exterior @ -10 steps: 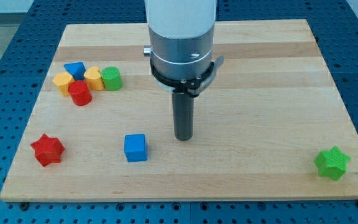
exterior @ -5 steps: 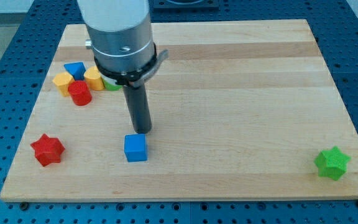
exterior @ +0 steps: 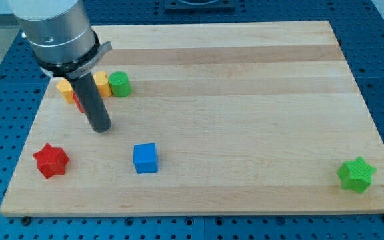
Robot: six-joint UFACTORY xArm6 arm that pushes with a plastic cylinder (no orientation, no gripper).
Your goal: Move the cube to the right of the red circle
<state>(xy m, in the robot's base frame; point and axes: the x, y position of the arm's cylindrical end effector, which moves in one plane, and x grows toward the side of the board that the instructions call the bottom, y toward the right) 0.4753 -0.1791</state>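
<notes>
The blue cube (exterior: 145,159) sits on the wooden board (exterior: 245,100) at the lower left of centre. My tip (exterior: 101,129) rests on the board up and to the left of the cube, apart from it. The red circle block (exterior: 77,100) is mostly hidden behind my rod at the view's upper left; only a sliver shows. My tip is just below and right of that red block.
A green round block (exterior: 119,84), a yellow block (exterior: 102,84) and another yellow block (exterior: 64,89) cluster at the upper left. A red star (exterior: 51,161) lies at the lower left. A green star (exterior: 357,175) lies at the lower right.
My tip has moved steadily to the view's left, from the board's middle past the cube to the cluster. The blue cube has not moved. The arm now hides the small blue block.
</notes>
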